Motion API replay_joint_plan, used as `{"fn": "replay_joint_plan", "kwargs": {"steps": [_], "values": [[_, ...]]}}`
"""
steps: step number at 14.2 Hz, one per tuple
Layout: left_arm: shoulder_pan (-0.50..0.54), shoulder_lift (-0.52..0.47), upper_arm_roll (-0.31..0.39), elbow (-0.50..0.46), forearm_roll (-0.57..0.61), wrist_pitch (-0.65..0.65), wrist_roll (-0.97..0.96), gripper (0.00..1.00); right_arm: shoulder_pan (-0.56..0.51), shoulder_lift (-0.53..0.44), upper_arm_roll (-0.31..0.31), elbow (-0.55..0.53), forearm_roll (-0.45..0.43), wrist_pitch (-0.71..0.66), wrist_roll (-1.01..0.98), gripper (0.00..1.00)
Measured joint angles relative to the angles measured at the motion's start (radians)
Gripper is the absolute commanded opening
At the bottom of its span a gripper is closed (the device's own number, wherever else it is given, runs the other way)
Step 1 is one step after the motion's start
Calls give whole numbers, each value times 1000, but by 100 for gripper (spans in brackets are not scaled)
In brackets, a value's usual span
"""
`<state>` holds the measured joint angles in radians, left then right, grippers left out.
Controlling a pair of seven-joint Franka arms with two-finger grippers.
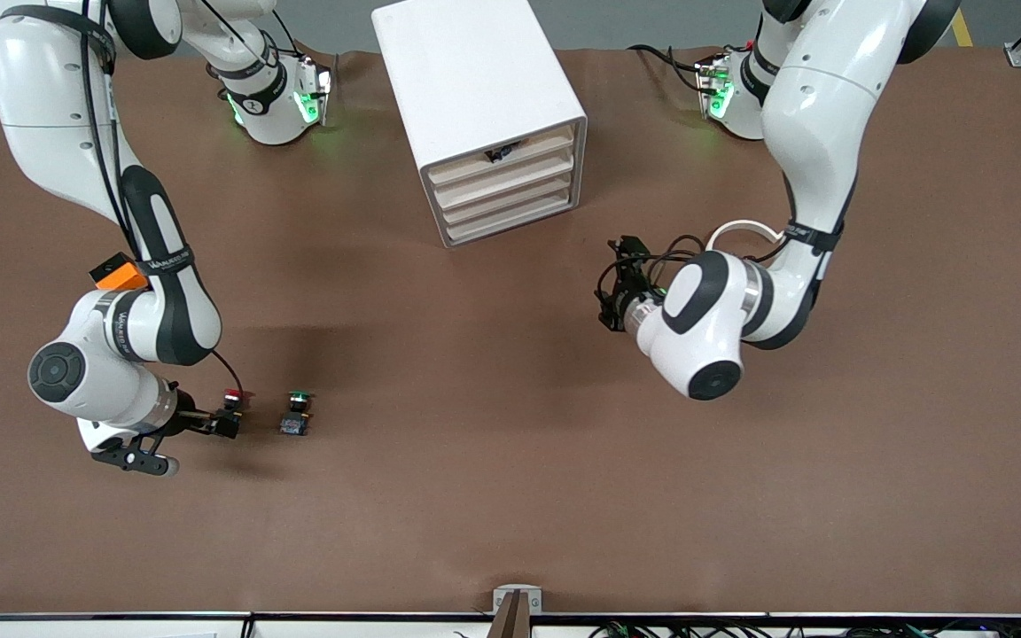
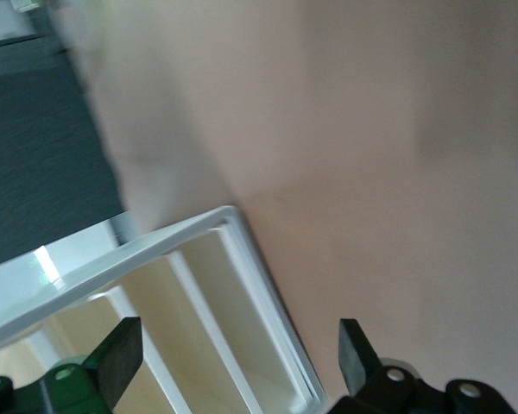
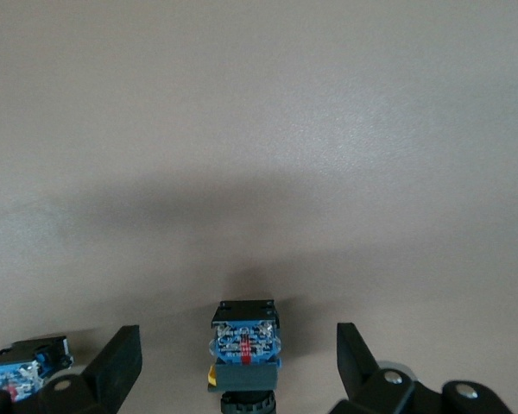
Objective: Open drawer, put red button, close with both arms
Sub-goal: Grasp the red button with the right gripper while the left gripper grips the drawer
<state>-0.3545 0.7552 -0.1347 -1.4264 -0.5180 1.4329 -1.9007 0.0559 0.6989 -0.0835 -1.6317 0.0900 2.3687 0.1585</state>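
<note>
The red button [image 1: 231,397] stands on the brown table toward the right arm's end. My right gripper [image 1: 229,425] is low at it and open. In the right wrist view the button's blue-grey base [image 3: 244,342] lies between the open fingers of my right gripper [image 3: 236,349], untouched. The white cabinet [image 1: 475,80] stands at the table's middle, near the bases. Its second-highest drawer [image 1: 503,175] looks flush with the other drawers. My left gripper [image 1: 614,283] is open and empty in the air in front of the cabinet. In the left wrist view my left gripper [image 2: 239,341] frames the drawer fronts [image 2: 198,328].
The twin green button [image 1: 297,413] stands beside the red one, toward the table's middle, and shows at the edge of the right wrist view [image 3: 17,366]. A small dark spot [image 1: 500,153] shows at the top drawer's front.
</note>
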Motion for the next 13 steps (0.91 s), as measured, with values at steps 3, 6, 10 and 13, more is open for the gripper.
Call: {"fn": "replay_joint_plan", "kwargs": {"steps": [3,6,10,13], "values": [[-27,47,-7,2,-45,-106,-134,100,0,14,2,-31,2,61,0,100],[-60,64,-8,5,-135,-162,-214,78,0,27,4,-49,2,87,0,96],[-73,81,-8,6,-275,-178,-242,62,0,28,5,-52,2,78,0,0],[-72,115,-6,7,-348,-178,-242,53,0,28,5,-52,3,72,0,0]]}}
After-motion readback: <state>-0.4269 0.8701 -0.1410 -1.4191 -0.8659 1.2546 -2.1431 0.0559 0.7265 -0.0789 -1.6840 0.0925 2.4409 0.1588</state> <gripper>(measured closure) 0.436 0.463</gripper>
